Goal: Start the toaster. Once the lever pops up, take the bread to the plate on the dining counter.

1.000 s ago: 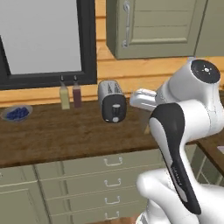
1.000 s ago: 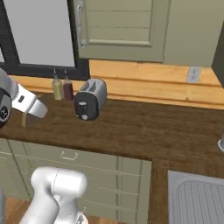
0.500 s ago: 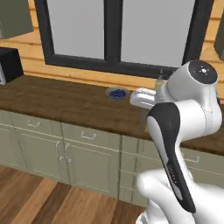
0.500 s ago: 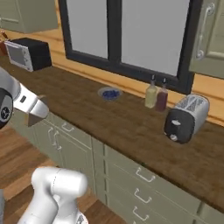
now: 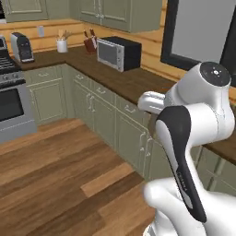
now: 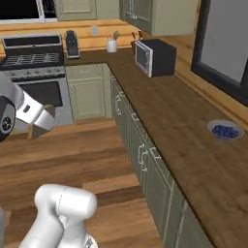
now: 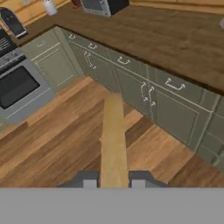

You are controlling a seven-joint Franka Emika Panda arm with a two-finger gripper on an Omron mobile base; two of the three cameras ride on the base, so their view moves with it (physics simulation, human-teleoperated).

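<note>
Base turns from the toaster with the bread in hand.
The gripper [image 7: 113, 181] pinches the bread [image 7: 113, 144] edge-on over wood floor; plate and dining counter presumably lie further round.

White glossy arm [image 5: 203, 115] w/ rounded segments, black elbow panel, grey joint cap.

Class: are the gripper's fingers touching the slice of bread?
Touching. In the hand view, the bread sits edge-on, pinched between both fingertips of the gripper.
</note>
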